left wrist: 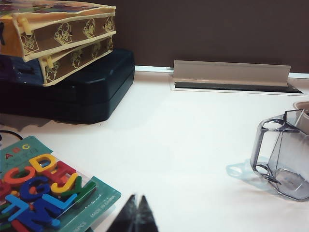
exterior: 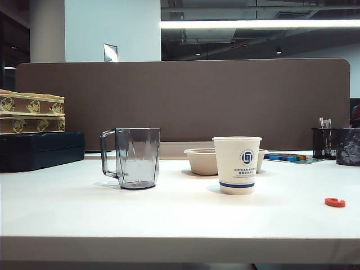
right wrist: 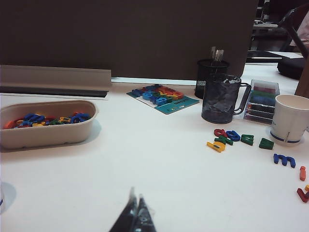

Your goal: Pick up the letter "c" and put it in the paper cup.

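1. Stacked patterned boxes point(exterior: 31, 113) are resting on a dark case point(exterior: 40, 149) at the 9 o'clock edge of the exterior view, on the white desk point(exterior: 169, 216).
2. A clear grey faceted mug point(exterior: 132, 157) is standing upright left of centre, its handle pointing toward 9 o'clock.
3. A low beige bowl point(exterior: 201, 161) is sitting behind the paper cup point(exterior: 237, 165), toward 10 o'clock from it; in the right wrist view the bowl is holding small coloured letters point(right wrist: 46, 119).
4. The paper cup is standing upright just right of centre, its blue logo facing the camera.
5. The letter "c" point(exterior: 334, 202) is lying flat on the desk at 4 o'clock from the cup, well apart from it and near the right edge of the exterior view.
6. A black mesh pen holder point(exterior: 324, 142) is standing at the far right by the partition.
7. The left gripper point(left wrist: 135, 214) is showing only in its wrist view, its dark tips lying together and holding nothing, above bare desk beside a card of coloured letters point(left wrist: 46, 188).
8. The right gripper point(right wrist: 135, 215) is showing only in its wrist view, its tips pressed together on nothing, with loose letters point(right wrist: 231, 138) and a second white cup point(right wrist: 290, 118) beyond it.
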You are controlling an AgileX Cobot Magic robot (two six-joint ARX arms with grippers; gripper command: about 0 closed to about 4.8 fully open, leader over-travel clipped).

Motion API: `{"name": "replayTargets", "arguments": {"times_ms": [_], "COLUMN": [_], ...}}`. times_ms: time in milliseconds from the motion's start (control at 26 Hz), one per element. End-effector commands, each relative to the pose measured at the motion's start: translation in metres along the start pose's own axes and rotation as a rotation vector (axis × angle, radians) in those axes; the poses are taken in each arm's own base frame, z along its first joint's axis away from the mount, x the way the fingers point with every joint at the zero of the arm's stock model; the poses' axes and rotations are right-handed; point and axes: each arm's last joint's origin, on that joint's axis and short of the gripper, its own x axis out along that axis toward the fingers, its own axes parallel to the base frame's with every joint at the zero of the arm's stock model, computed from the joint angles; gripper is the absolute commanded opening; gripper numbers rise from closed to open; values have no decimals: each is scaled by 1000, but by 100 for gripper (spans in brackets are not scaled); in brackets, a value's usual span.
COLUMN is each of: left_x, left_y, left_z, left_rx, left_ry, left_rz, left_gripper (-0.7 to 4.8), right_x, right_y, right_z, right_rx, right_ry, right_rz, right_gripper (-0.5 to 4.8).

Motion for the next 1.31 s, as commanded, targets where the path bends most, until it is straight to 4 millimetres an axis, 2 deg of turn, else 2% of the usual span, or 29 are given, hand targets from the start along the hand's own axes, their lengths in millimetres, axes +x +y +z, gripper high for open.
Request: {"name": "replayTargets", "arguments": {"times_ms": [38, 538, 654, 769, 884, 1153, 1307], "left_x": [0, 0, 0, 0, -1, -4, -5], "left_y": [0, 0, 0, -2, -4, -4, -5], "left_z": [2, 3, 3, 5, 10, 24, 29], "left_rx": [2, -2, -71, -70, -62, -52, -42], "left_ry": [-13, -15, -20, -33, -85, -128, -143], "left_rz": [-3, -5, -14, -61, -119, -127, -136], "left_gripper": [-6, -5, -5, -5, -5, -5, -5], "right_x": [0, 0, 0, -1, -3, -7, -13], "right_y": [0, 0, 0, -1, 0, -1, -2], "right_z": [-1, 2, 9, 17, 22, 40, 56], "right_rx": [1, 9, 104, 278, 291, 315, 228], "right_ry": [-5, -34, -110, -189, -235, -249, -218], "right_rz": [1, 4, 6, 21, 36, 46, 34], "right_gripper": [-1, -1, -1, -1, -1, -1, 0]}}
